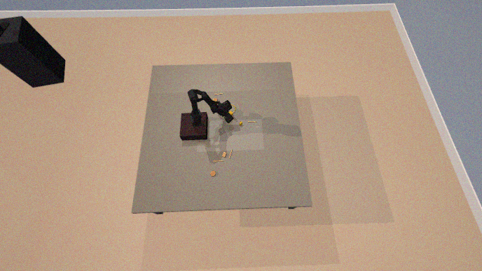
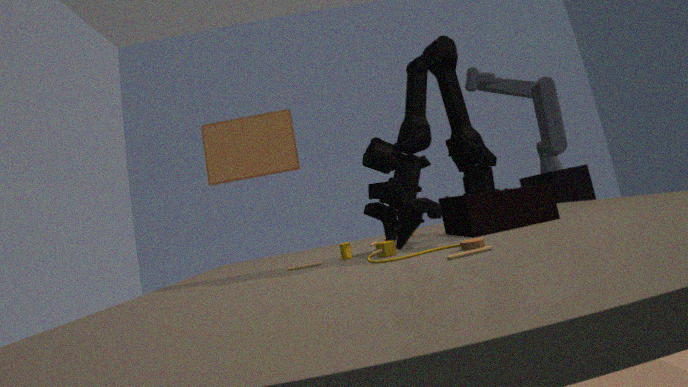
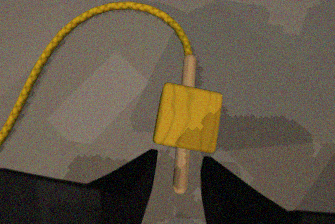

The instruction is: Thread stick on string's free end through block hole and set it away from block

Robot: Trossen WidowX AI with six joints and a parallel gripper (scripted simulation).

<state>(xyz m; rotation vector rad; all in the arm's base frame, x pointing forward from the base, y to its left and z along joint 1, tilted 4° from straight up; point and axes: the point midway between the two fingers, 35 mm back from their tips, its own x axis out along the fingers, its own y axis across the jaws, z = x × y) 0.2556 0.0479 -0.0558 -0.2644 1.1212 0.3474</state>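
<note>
Stick pokes out both sides of the block in the wrist view, string looping off its far end, and the gripper stands partly open, fingers either side of the near end, gripping nothing! Exterior view: fingertips low beside the block, button at the string's other end. Top view: arm reaching over the table.

stick through block | string beyond block | button beside loose stick

the stick pierced the yellow block, both ends protruding; the yellow string curved to the button.
</note>
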